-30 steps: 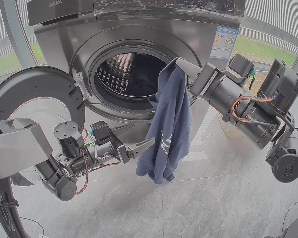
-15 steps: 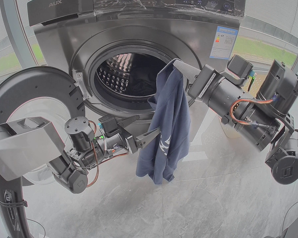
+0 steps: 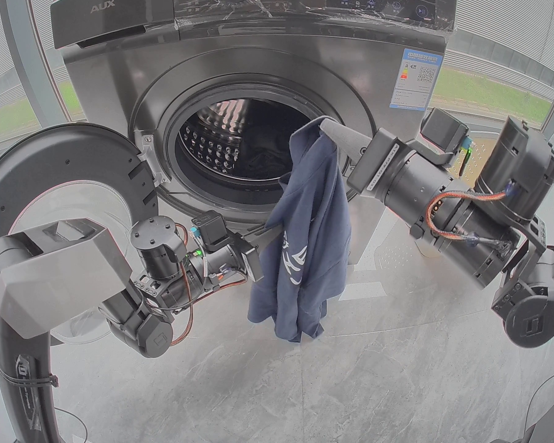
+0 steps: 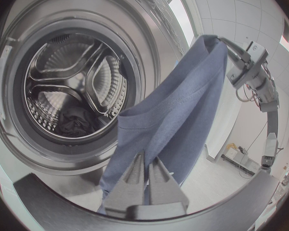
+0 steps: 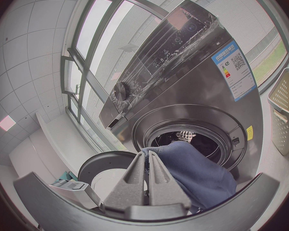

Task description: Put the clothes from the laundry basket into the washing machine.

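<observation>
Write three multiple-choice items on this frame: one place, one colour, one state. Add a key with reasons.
1. Where is the shirt relative to the washing machine?
A) inside it
B) hanging in front of its opening
C) lying on top of it

2. What colour is the shirt?
A) red
B) blue
C) white

3. What state is the door in?
A) shut
B) swung open
C) removed

Key:
1 B: it dangles from the right claw before the opening, clear of the floor.
2 B: it reads blue in all three views.
3 B: the door stands to the robot's left, and the drum is exposed, with a dark garment in it.
</observation>
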{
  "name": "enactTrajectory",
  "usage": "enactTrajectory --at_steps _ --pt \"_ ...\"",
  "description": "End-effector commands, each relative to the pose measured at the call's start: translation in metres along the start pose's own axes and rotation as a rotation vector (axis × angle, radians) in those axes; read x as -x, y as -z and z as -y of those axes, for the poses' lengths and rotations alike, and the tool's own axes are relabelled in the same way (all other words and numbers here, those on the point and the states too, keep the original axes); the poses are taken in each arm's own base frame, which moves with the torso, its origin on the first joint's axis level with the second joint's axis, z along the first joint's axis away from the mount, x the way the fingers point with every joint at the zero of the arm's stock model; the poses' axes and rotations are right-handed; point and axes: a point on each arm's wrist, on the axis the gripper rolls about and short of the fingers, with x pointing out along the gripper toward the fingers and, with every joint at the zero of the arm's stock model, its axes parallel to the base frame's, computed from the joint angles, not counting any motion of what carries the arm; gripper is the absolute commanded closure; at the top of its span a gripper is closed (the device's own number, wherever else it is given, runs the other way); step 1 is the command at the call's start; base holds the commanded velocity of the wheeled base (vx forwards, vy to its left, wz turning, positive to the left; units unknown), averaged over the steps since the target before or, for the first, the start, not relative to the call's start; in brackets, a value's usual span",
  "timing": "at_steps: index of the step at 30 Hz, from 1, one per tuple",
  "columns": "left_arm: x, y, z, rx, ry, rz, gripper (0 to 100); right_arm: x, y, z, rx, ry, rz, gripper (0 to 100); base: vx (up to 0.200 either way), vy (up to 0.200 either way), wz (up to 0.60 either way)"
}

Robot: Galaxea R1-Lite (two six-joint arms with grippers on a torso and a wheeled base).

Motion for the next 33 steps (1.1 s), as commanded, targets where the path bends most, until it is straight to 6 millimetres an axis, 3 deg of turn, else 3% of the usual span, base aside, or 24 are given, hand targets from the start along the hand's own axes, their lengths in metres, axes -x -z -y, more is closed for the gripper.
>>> enactTrajectory --at_steps 1,3,4,7,14,15,25,33 --pt "0.009 -0.025 0.003 -0.021 -0.043 0.052 100 0.003 0.005 0.005 0.006 0.017 -0.02 100 0.0 0.0 0.0" --pt "0.011 -0.029 0.004 -0.024 -0.055 0.061 100 0.003 0.005 0.005 0.007 0.021 -0.022 100 0.0 0.0 0.0" --pt "0.024 -0.051 0.002 -0.045 -0.125 0.107 100 0.007 0.009 0.011 0.013 0.043 -0.042 100 0.0 0.0 0.0" --pt "0.037 -0.069 0.007 -0.055 -0.155 0.14 100 0.015 0.018 0.015 0.025 0.059 -0.08 100 0.0 0.0 0.0" --pt "0.059 -0.098 0.017 -0.08 -0.16 0.19 100 0.023 0.03 0.016 0.048 0.06 -0.124 100 0.0 0.0 0.0" --pt "0.061 -0.101 0.019 -0.083 -0.158 0.198 100 0.024 0.031 0.017 0.049 0.062 -0.129 0 0.0 0.0 0.0" --pt "0.072 -0.132 0.028 -0.118 -0.141 0.286 100 0.049 0.059 0.025 0.083 0.078 -0.255 0 0.0 0.0 0.0" --pt "0.081 -0.153 0.042 -0.14 -0.102 0.341 100 0.042 0.076 0.045 0.085 0.08 -0.322 0 0.0 0.0 0.0"
